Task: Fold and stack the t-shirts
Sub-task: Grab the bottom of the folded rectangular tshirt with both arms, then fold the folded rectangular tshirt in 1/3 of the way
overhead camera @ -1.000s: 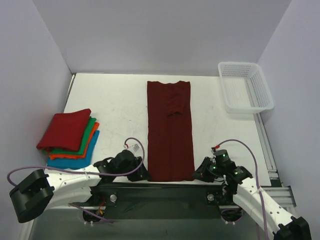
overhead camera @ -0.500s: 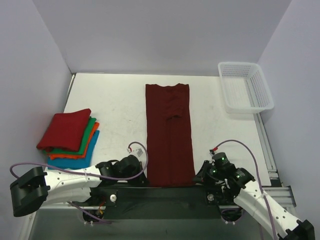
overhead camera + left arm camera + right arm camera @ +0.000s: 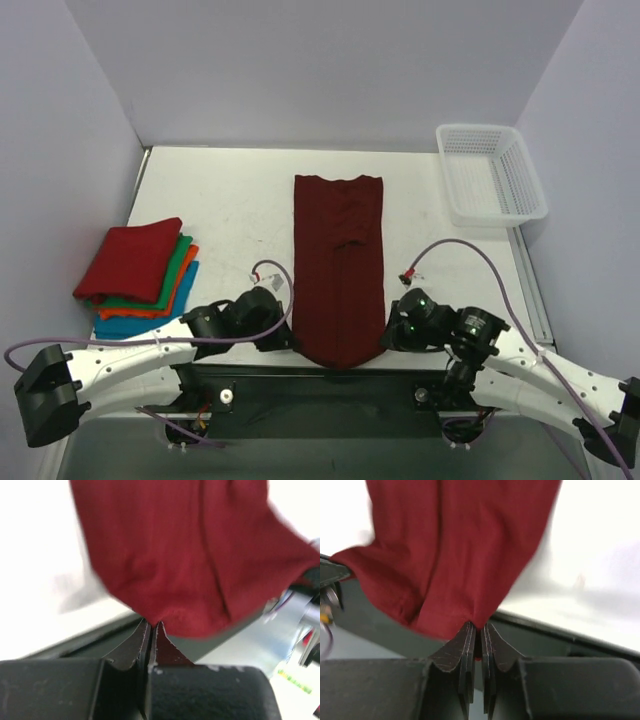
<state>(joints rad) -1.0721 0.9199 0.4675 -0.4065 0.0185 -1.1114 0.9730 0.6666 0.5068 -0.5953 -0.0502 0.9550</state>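
Down at the near edge, the left pincer (image 3: 151, 626) is clamped tight, its jaws squeezed together on the near left corner of the maroon t-shirt (image 3: 340, 260). The cloth spills up and away from those fingertips in a soft fold.

Over on the other side, the right pincer (image 3: 477, 627) is doing the same job. Its jaws are closed down hard on the near right corner, with only the pinched cloth between them.

From above, both arms lie low along the front of the worktop (image 3: 230, 200), one on each side of the shirt. The near hem bows in a rounded curve between the two grips. Beyond them the maroon shirt runs as a long narrow strip straight up the middle of the worktop, its far end flat.

Well off to the left, four folded ones lie one on another. The red t-shirt (image 3: 130, 258) is on top, then the green t-shirt (image 3: 175, 266) and the orange t-shirt (image 3: 186, 268), with the blue t-shirt (image 3: 150, 325) at the bottom, each peeking out past the one above.

At the far right corner sits the white mesh basket (image 3: 528, 190), well apart from everything else.
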